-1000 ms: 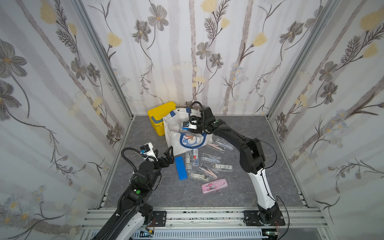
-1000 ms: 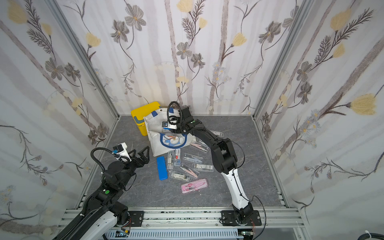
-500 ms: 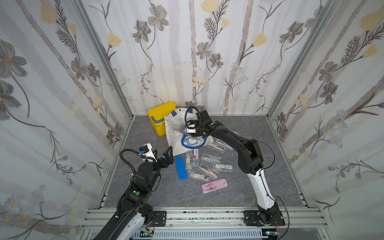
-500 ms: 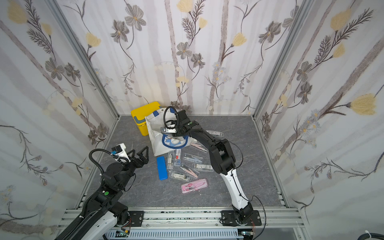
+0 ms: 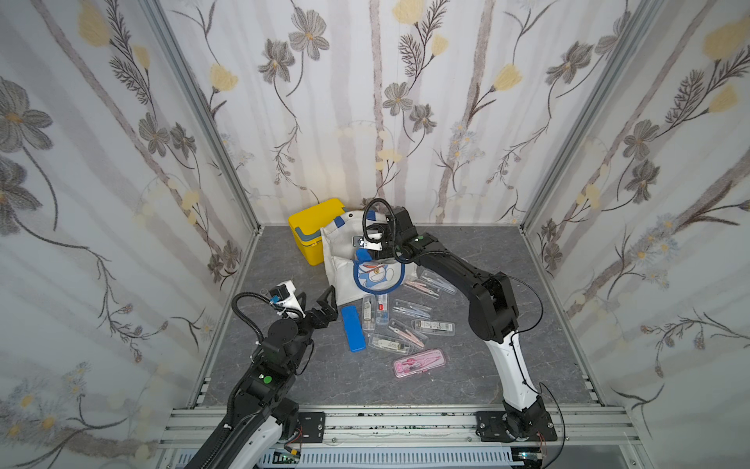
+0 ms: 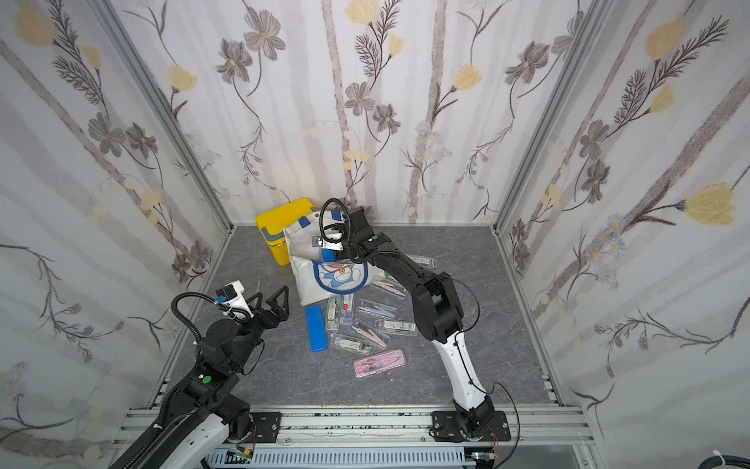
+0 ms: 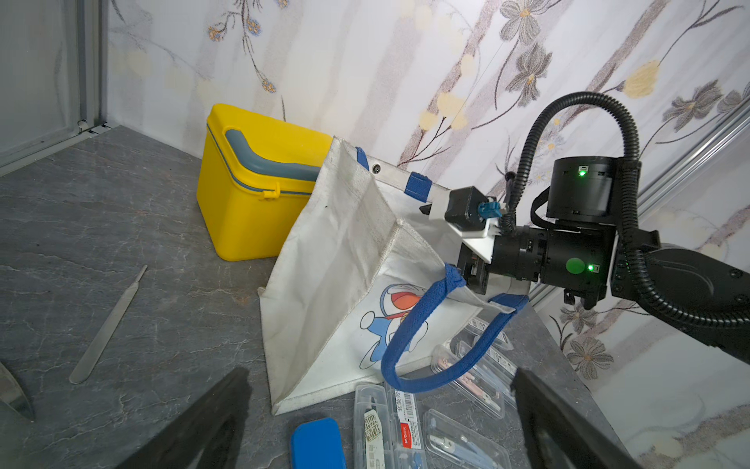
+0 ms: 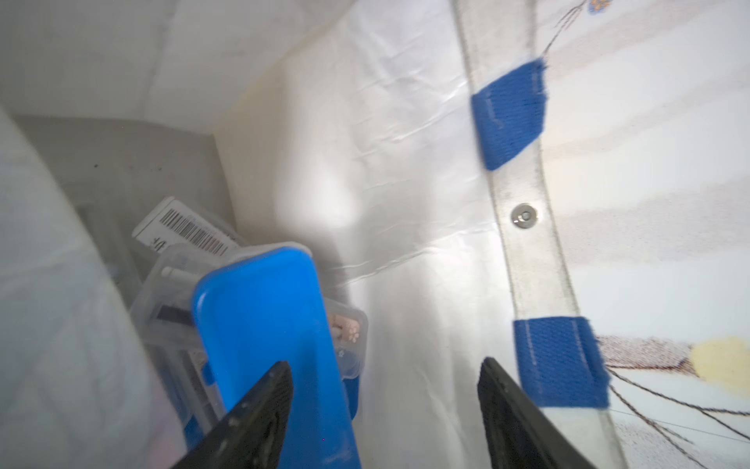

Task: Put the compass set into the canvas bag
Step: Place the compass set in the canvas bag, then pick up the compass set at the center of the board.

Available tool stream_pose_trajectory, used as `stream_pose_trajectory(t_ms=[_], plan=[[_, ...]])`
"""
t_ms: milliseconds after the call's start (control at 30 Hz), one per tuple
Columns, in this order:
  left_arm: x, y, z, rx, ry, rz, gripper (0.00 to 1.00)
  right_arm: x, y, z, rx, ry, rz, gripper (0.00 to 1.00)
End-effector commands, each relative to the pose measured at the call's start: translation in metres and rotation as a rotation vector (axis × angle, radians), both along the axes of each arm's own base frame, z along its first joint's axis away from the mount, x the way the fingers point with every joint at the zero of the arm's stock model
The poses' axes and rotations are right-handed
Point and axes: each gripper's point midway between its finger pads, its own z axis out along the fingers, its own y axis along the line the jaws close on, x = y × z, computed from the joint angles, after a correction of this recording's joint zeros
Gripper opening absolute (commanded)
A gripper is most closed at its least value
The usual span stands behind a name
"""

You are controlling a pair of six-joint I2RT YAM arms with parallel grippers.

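**Right arm at the bag, left arm standing by.** We see the right gripper [image 8: 385,365] inside the mouth of the white canvas bag with blue handles [image 5: 340,264], which stands near the back edge of the grey bench [image 5: 568,333]. Its jaws stand apart. A blue plastic compass case [image 8: 259,325] lies just beside one finger, unclamped, on top of clear cases [image 8: 170,284] in the bag. The left gripper [image 6: 268,299] hovers wide and empty near the left edge. We judge that the next pick turns on the second blue case [image 5: 352,328]. It lies frontward of the bag, long axis back-to-front, nearer the left gripper.
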Motion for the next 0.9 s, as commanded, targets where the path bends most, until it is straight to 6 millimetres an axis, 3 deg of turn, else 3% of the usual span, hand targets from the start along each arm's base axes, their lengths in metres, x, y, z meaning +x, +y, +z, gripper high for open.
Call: stream_pose_trajectory(t_ms=[0, 167, 233, 267, 367, 467, 633, 733, 867], plan=[[0.001, 0.004, 0.002, -0.004, -0.008, 0.024, 1.00, 0.005, 0.012, 0.061, 0.192, -0.079, -0.018, 0.75], [0.002, 0.009, -0.002, -0.002, 0.024, 0.055, 1.00, 0.000, 0.012, 0.117, 0.377, -0.114, -0.033, 0.80], [0.003, 0.015, -0.004, -0.003, 0.043, 0.090, 1.00, -0.003, 0.008, 0.137, 0.454, -0.140, -0.053, 0.94], [0.003, 0.016, -0.005, 0.002, 0.052, 0.097, 1.00, -0.006, 0.002, 0.152, 0.513, -0.163, -0.068, 1.00], [0.003, 0.017, -0.005, 0.002, 0.065, 0.103, 1.00, -0.018, -0.016, 0.181, 0.630, -0.237, -0.108, 0.99], [0.005, 0.014, -0.005, 0.003, 0.081, 0.095, 1.00, -0.027, -0.047, 0.209, 0.753, -0.333, -0.218, 0.99], [0.011, 0.015, -0.018, 0.013, 0.164, 0.123, 1.00, -0.025, -0.122, 0.219, 0.860, -0.429, -0.682, 0.99], [0.017, 0.013, -0.027, 0.019, 0.230, 0.135, 1.00, -0.027, -0.157, 0.203, 0.805, -0.405, -0.918, 0.99], [0.023, 0.009, -0.044, 0.017, 0.339, 0.147, 1.00, -0.042, -0.202, 0.165, 0.774, -0.319, -1.168, 1.00]])
